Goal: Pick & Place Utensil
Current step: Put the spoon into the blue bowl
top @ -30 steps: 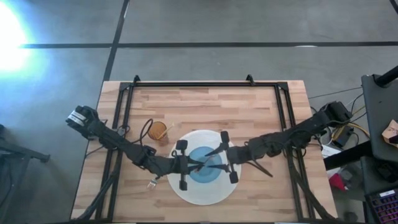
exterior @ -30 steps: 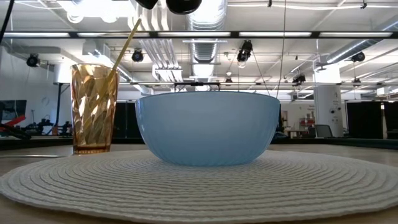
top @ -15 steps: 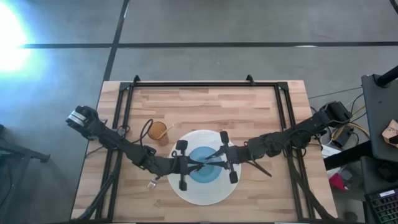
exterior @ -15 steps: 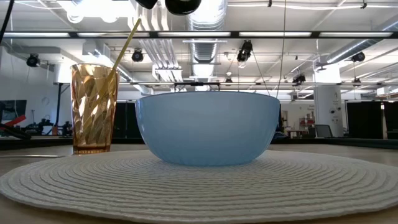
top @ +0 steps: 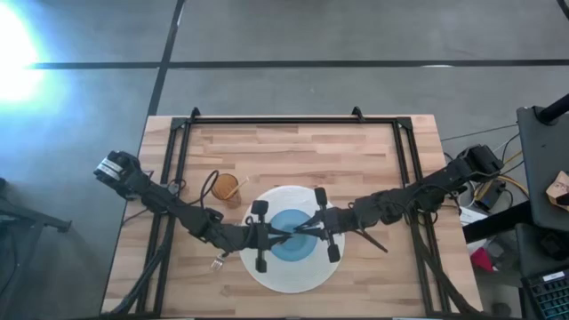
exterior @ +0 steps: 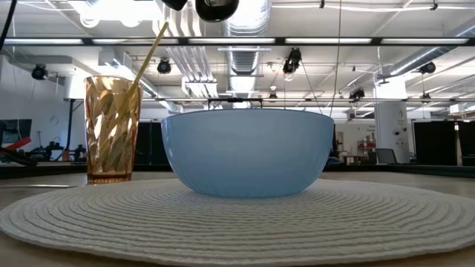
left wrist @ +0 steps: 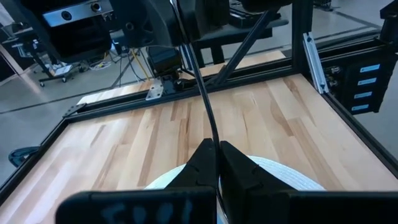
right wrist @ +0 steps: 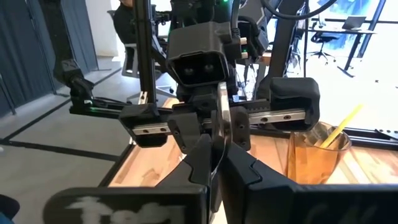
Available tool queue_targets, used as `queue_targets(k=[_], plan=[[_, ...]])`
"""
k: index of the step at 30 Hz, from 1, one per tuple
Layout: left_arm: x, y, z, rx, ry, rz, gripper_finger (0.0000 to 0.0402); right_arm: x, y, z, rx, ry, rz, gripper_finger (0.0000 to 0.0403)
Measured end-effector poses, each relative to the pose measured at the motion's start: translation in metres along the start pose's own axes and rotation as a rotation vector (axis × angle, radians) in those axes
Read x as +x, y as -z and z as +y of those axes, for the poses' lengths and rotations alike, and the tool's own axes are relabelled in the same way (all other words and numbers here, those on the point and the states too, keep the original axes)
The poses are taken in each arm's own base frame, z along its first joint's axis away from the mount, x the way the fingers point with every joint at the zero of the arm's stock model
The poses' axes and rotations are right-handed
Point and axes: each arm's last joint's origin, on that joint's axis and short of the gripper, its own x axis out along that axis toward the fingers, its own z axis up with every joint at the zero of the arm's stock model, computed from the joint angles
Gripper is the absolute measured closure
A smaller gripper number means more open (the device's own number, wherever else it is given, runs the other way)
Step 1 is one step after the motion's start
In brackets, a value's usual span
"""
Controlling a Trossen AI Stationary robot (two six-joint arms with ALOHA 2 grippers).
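Right hand (top: 305, 229) has clamped onto the utensil (right wrist: 222, 121); left hand (top: 283, 233) stays clamped.

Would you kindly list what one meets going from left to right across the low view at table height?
Amber glass with a straw leaning out of it → blue bowl, the latter standing on the woven placemat.
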Motion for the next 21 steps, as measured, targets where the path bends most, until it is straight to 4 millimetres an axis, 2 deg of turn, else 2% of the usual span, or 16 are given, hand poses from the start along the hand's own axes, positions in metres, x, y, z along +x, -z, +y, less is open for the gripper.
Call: queue_targets(k=[11, 21], plan=[[0.0, 0.0024, 0.0001, 0.017, 0.0, 0.023, 0.0346, -0.0001, 0.0025, -0.0003, 0.003, 0.006, 0.024, 0.0394], [-0.0004, -0.0024, 0.0007, 0.038, 0.003, 0.062, 0.0227, -0.0021, 0.0058, -0.0019, 0.001, 0.013, 0.075, 0.0394]])
